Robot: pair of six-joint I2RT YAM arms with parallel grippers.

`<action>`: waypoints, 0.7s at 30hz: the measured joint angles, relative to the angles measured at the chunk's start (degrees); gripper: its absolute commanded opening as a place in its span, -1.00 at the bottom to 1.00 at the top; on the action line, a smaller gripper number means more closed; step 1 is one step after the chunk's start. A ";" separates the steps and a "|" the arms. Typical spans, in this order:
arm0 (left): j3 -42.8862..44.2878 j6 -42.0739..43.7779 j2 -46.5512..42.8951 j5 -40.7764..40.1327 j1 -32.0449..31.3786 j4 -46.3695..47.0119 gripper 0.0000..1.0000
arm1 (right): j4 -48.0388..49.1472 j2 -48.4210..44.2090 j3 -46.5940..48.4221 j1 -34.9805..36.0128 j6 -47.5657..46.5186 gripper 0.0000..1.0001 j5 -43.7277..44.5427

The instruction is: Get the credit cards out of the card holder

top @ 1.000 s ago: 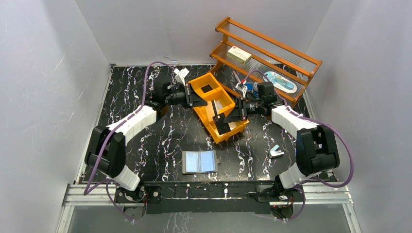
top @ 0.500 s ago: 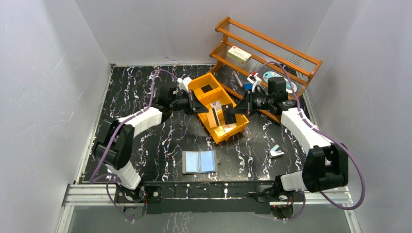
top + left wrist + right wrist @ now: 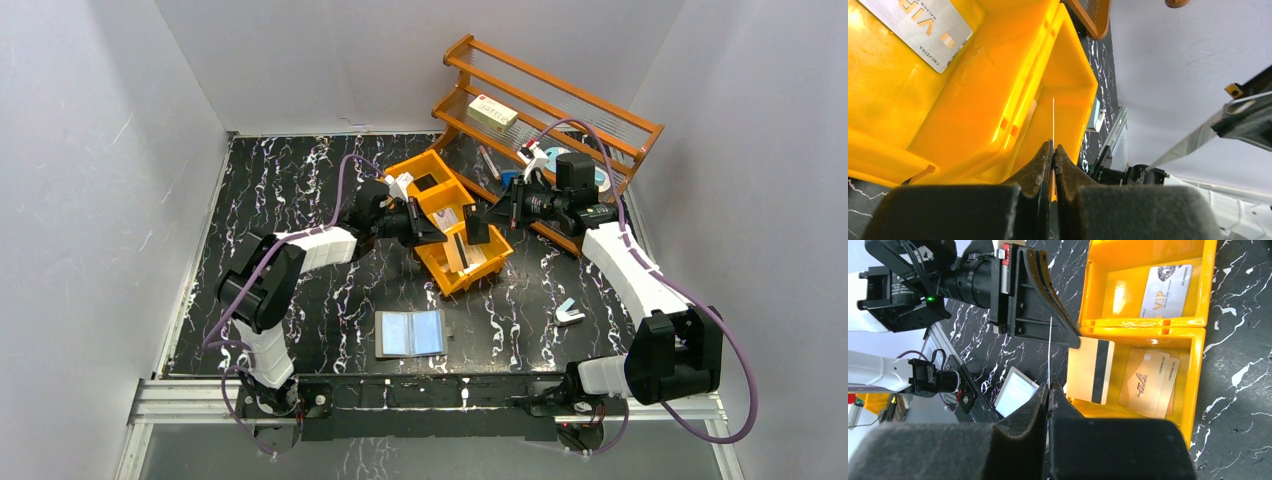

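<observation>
Orange plastic first: counting one bin with three compartments in a row, sitting mid-way across the black marbled table. Counting two grippers meeting over it. Pinching one striped tan card by its edge with the left gripper, jaws pressed almost together on it, and hanging it at the rim of the compartment nearest the arm bases. Clamping one grey card in the right gripper, jaws likewise narrowed to the card's thickness, holding it near the left one's card but apart from it. Counting what is lying inside the bin: one black card in the far compartment, one silver VIP card in the middle one, and what look like two tan cards overlapping in the nearest. Finding one card holder lying open and flat, both leaves showing pale blue-grey lining, near the table's front edge between the two arm bases and well apart from the bin. Noting one wooden rack at the back right, carrying one cream box, and one small pale angled piece lying beside the right arm.
</observation>
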 measured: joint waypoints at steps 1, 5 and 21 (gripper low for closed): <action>-0.07 -0.17 0.26 -0.59 -0.24 0.31 -1.00 | -0.02 -0.13 0.02 0.00 0.02 -0.83 0.09; -0.57 -2.49 1.90 -3.30 -1.22 3.26 -1.00 | -0.02 -0.55 0.07 0.00 0.00 -0.83 0.57; -1.03 -5.22 3.65 -12.11 -5.03 7.10 -0.07 | -0.04 -0.48 0.07 0.00 0.17 -0.83 0.66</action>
